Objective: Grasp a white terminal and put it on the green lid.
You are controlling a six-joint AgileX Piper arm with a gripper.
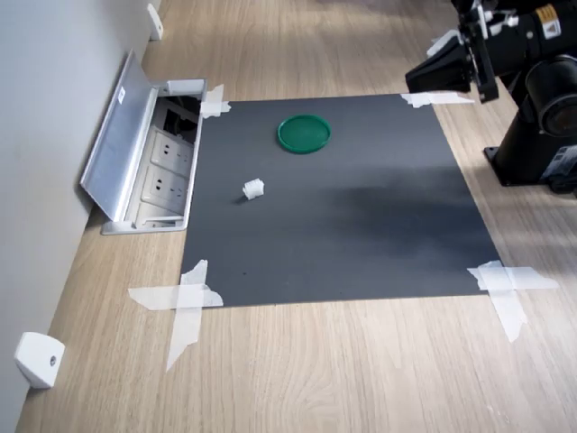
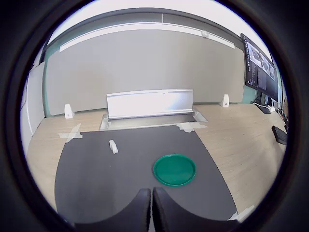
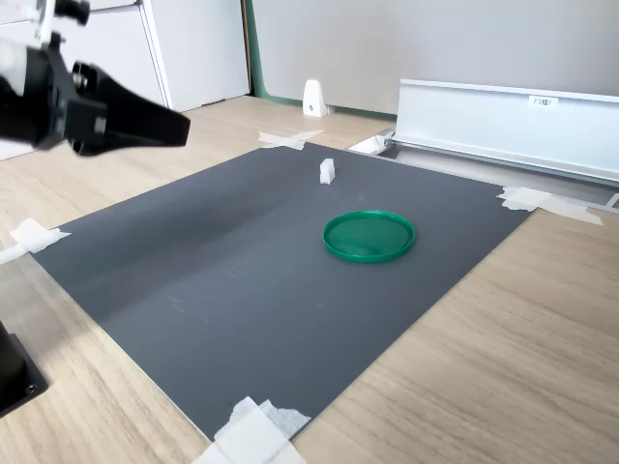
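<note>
The white terminal [image 1: 254, 188] [image 2: 113, 146] [image 3: 327, 171] is a tiny block lying alone on the black mat [image 1: 361, 234] [image 3: 242, 280]. The green lid [image 1: 304, 133] [image 2: 175, 169] [image 3: 368, 236] lies flat on the mat a short way from it, with nothing on it. My gripper [image 1: 424, 77] [image 2: 151, 212] [image 3: 179, 126] hovers above the mat's edge, well away from both. Its black fingers are pressed together and hold nothing. In the wrist view the lid is nearer the fingertips than the terminal is.
An open socket box with a raised metal lid [image 1: 135, 153] [image 2: 149, 103] [image 3: 503, 116] borders the mat by the wall. White tape strips [image 1: 185, 302] hold the mat's corners. White wedge pieces [image 1: 38, 359] [image 3: 313, 98] sit by the wall. The arm's base [image 1: 541, 153] stands beside the mat.
</note>
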